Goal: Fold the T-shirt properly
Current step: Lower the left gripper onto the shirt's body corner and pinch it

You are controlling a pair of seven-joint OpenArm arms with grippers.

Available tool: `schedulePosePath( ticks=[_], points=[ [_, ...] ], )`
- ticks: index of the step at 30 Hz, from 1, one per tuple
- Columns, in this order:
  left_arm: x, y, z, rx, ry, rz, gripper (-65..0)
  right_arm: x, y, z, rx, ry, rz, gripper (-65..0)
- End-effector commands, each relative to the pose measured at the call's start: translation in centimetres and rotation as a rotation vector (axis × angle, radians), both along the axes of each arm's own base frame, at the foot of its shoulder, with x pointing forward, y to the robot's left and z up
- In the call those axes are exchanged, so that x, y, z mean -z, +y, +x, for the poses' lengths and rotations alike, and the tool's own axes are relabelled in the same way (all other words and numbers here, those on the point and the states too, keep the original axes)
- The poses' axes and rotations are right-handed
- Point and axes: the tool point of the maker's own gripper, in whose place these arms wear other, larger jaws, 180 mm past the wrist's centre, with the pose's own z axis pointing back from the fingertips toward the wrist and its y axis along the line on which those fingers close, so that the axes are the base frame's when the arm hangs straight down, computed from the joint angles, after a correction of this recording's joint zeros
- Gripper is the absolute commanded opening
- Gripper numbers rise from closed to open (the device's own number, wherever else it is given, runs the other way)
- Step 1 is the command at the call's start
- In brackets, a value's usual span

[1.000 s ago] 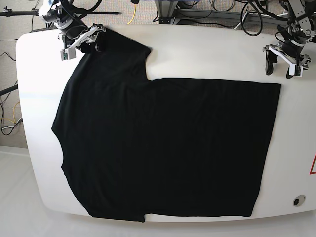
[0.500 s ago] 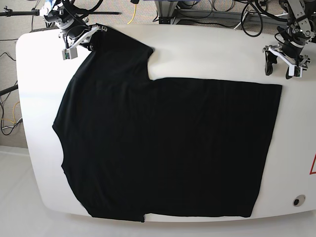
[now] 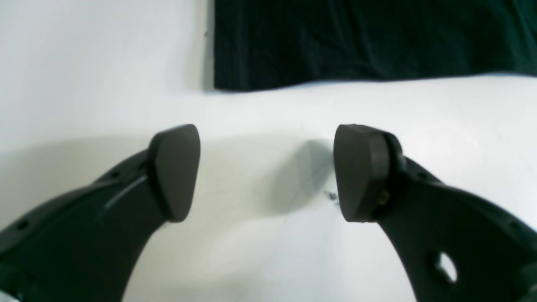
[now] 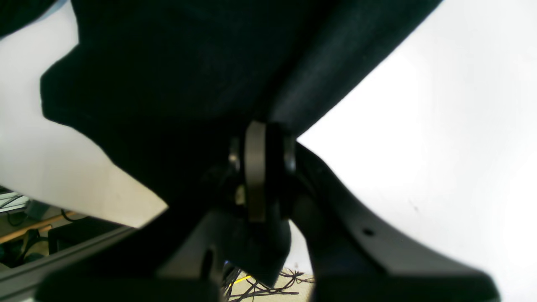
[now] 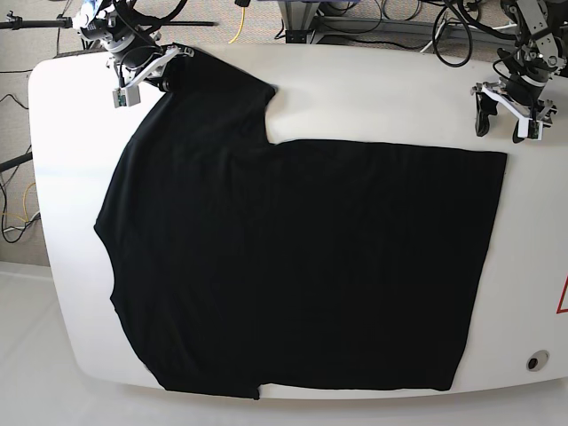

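The black T-shirt (image 5: 293, 257) lies spread flat on the white table (image 5: 373, 98), one sleeve pointing to the far left corner. My right gripper (image 5: 166, 78) is at that sleeve's far edge and is shut on the T-shirt; the right wrist view shows the gripper (image 4: 258, 159) pinching a fold of T-shirt cloth (image 4: 188, 75) between its closed pads. My left gripper (image 5: 500, 127) hovers open over bare table at the far right, just beyond the shirt's corner. In the left wrist view the gripper (image 3: 266, 172) holds nothing, and the T-shirt's edge (image 3: 369, 37) lies ahead of the fingertips.
Cables and frame parts (image 5: 399, 18) run behind the table's far edge. A round hole (image 5: 535, 361) sits near the front right corner, and a red mark (image 5: 563, 297) at the right edge. The table's far left edge is close behind my right gripper.
My right gripper has shut on the sleeve's edge. The left gripper has stayed open and almost still.
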Motion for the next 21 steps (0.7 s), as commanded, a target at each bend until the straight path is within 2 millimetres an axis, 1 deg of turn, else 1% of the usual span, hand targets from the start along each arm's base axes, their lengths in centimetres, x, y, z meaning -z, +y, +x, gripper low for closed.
schedulePosePath(
  ticks=[1, 9, 13, 17, 21],
  points=[
    [-1.8, 0.5, 1.4, 0.008, -0.06, 0.016, -17.5, -0.6, 0.2, 0.5, -0.004, -0.028, 0.002, -58.9],
    [-2.4, 0.4, 2.2, 0.011, -0.082, 0.011, -17.6, -0.5, 0.8, 0.5, -0.013, -0.026, 0.015, -57.3],
    [-3.4, 0.7, 2.9, 0.004, -0.115, -0.003, -17.4, -0.4, 1.0, 0.3, -0.016, -0.021, 0.022, -56.0],
    [-4.0, 0.7, 3.7, 0.011, -0.131, -0.003, -17.6, -0.4, 1.2, 0.3, -0.021, -0.02, 0.026, -56.1],
    [-4.3, 0.7, 4.9, 0.016, -0.136, 0.0, -17.5, -0.3, 0.8, 0.2, -0.015, -0.014, 0.017, -57.7]
  ],
)
